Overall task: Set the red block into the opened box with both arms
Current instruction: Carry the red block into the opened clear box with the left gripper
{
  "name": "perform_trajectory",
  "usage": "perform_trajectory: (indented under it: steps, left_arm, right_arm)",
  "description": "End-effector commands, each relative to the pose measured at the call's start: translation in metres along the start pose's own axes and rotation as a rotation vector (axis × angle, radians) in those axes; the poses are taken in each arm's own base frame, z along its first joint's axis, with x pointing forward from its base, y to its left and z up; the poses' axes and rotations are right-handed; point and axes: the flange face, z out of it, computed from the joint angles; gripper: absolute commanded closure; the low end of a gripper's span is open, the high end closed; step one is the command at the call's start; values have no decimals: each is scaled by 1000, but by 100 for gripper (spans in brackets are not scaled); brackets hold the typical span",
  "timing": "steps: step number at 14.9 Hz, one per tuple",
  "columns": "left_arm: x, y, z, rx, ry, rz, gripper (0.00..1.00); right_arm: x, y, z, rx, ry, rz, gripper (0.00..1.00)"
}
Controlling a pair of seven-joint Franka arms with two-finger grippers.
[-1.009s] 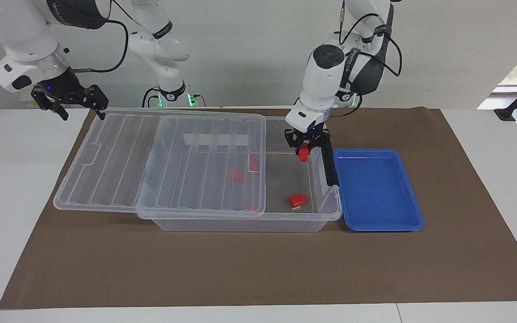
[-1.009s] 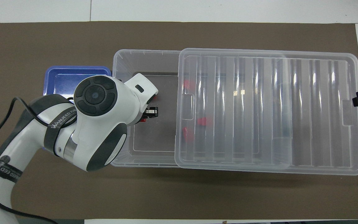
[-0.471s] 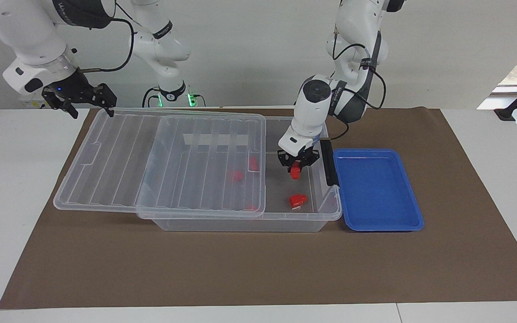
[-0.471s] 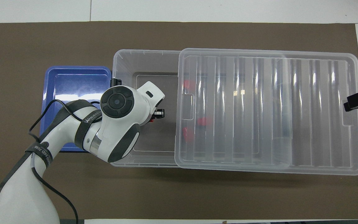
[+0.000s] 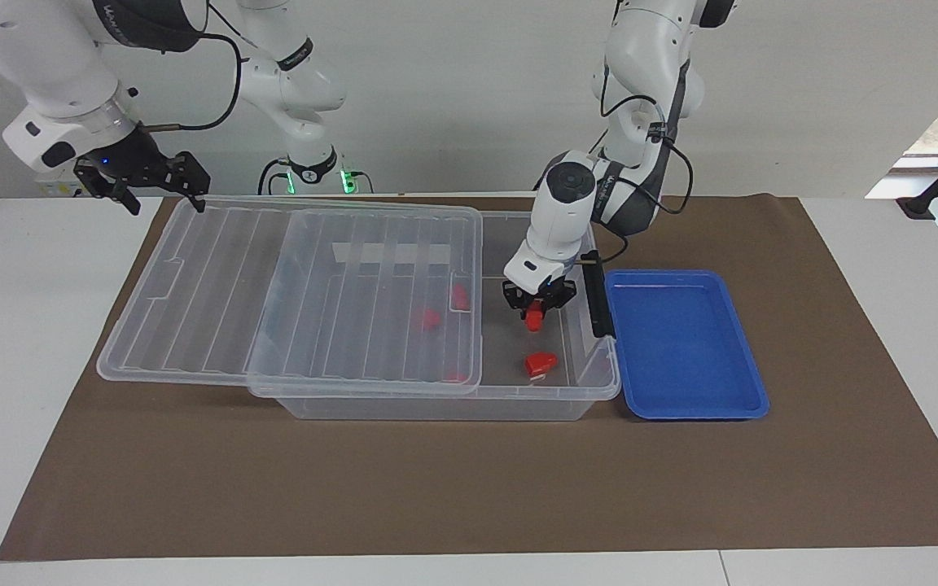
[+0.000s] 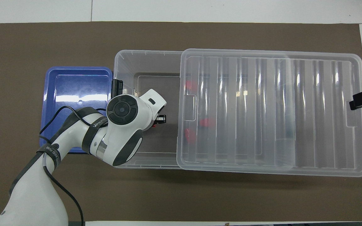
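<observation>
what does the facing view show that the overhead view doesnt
Only the facing view shows the left gripper shut on the red block inside the box and a loose red block with a white patch farther from the robots. Only the overhead view shows the left arm's wrist hiding both blocks. Both show the slid-aside lid and blue tray.

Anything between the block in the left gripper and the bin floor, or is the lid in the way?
Nothing visible blocks it. The left gripper holds the red block over the uncovered end of the box. The lid is slid toward the right arm's end, beside the drop path. Another red block lies on the floor farther from the robots.
</observation>
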Motion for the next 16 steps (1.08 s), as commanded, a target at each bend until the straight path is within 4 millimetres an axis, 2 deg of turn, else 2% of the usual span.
perform_trajectory:
  steps: [1, 3, 5, 11, 14, 16]
  left_arm:
    - [-3, -1, -5, 3, 23, -9, 0]
    - [-1, 0, -15, -4, 38, -11, 0]
    - [-1, -2, -37, -6, 50, -13, 0]
    - [0, -9, -121, 5, 59, -28, 0]
    - [0, -37, -167, 7, 82, -59, 0]
    - [3, -66, -185, 19, 81, -78, 0]
  right_arm:
    - [3, 1, 5, -5, 15, 27, 0]
    - [1, -1, 7, -6, 14, 26, 0]
    - [1, -2, 7, -4, 12, 24, 0]
    - [1, -3, 7, -3, 11, 22, 0]
    - [1, -4, 8, 0, 10, 22, 0]
    - [0, -1, 8, 1, 2, 24, 0]
